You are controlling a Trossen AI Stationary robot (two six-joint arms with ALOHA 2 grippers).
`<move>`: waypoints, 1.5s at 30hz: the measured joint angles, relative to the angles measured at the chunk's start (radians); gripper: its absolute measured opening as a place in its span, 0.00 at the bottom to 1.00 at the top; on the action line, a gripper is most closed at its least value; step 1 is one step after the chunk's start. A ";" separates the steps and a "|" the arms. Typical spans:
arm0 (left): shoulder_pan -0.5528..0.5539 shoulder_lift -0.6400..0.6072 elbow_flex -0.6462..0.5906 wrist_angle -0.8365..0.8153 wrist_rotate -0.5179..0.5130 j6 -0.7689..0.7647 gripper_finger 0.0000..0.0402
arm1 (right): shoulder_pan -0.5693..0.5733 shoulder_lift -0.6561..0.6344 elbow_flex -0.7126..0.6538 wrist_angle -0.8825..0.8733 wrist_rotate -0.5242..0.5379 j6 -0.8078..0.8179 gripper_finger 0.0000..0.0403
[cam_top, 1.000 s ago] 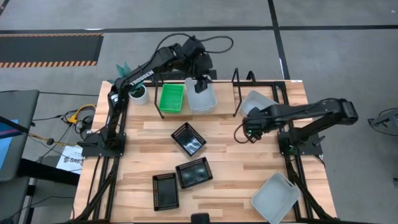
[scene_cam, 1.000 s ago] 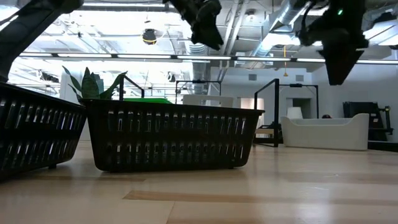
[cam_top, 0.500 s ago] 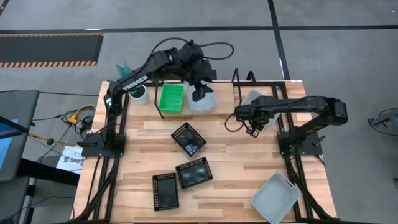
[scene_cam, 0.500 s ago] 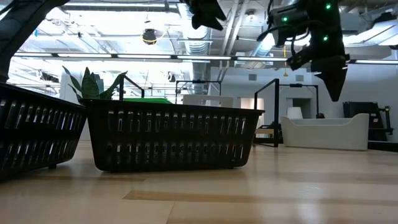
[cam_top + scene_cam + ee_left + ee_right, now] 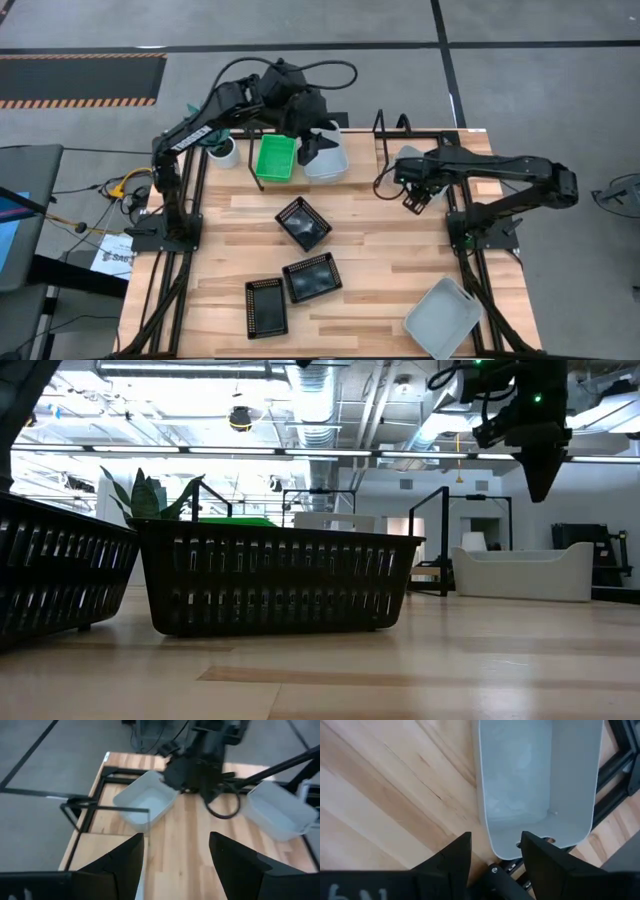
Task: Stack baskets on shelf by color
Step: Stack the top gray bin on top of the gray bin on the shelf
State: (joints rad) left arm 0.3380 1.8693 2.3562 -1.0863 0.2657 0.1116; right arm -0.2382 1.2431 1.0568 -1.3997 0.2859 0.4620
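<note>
A green basket (image 5: 276, 158) and a white basket (image 5: 330, 160) sit side by side on the shelf (image 5: 380, 135) at the table's far edge. My left gripper (image 5: 313, 148) hovers open above that white basket's left end. A second white basket (image 5: 408, 160) lies on the table right of the shelf, partly under my right arm. My right gripper (image 5: 413, 198) hangs open just near of it, high above the table (image 5: 540, 485). In the right wrist view this basket (image 5: 540, 780) lies just beyond the fingertips. Three black baskets (image 5: 303, 222) (image 5: 312, 277) (image 5: 266, 306) and a third white basket (image 5: 443, 317) rest on the table.
A potted plant (image 5: 225, 150) stands at the shelf's left end. The shelf's black wire uprights (image 5: 100, 810) rise between the two arms. In the low view a black basket (image 5: 280, 575) fills the foreground. Bare wood shows between the black baskets and the right arm's base (image 5: 480, 225).
My left gripper has risen from the white basket on the shelf and drawn back a little to the left; that basket stays put. My right gripper has moved toward the far right, nearer the white basket beside the shelf, and has turned.
</note>
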 joint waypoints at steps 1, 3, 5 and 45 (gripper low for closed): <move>-0.007 -0.011 0.000 -0.001 0.000 -0.008 0.53 | 0.000 -0.007 0.000 0.004 0.000 -0.011 0.48; -0.027 -0.030 0.000 -0.003 0.000 -0.019 0.53 | 0.000 -0.017 0.000 0.013 0.000 -0.051 0.49; -0.041 -0.051 0.000 -0.004 0.000 -0.022 0.53 | -0.001 -0.018 0.000 0.013 -0.001 -0.077 0.49; -0.148 -0.262 0.000 -0.120 -0.045 0.068 0.53 | -0.140 -0.012 -0.331 0.244 -0.197 -0.116 0.52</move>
State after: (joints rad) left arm 0.1902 1.6073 2.3562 -1.2064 0.2204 0.1798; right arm -0.3782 1.2316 0.7258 -1.1552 0.0892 0.3456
